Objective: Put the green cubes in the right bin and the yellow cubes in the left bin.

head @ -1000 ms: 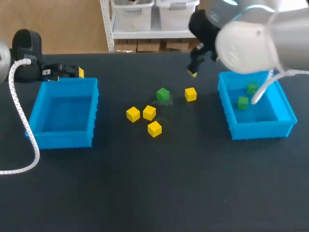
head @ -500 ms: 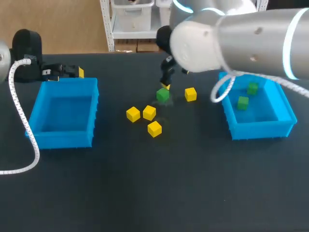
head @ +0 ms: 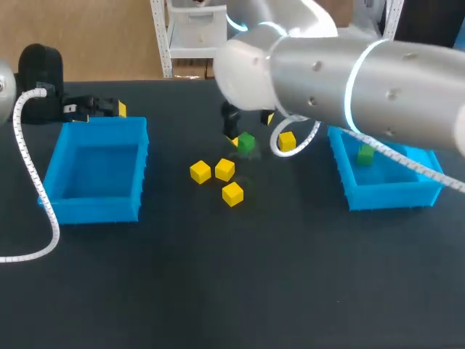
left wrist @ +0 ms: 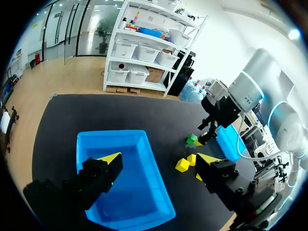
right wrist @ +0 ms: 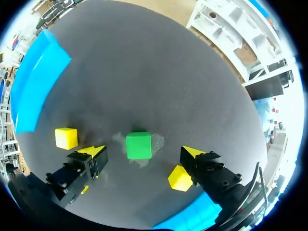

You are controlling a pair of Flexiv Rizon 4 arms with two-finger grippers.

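Right hand (right wrist: 143,153) spread over green cube (right wrist: 138,145); left hand (left wrist: 159,159) spread, nr left bin (left wrist: 131,192)

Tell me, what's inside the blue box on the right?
One green cube shows inside the right box. The big right arm reaches across and covers the back part of the box, so anything lying there cannot be seen.

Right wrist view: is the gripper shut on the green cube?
No, the green cube lies between the right gripper's open fingers with a gap on both sides.
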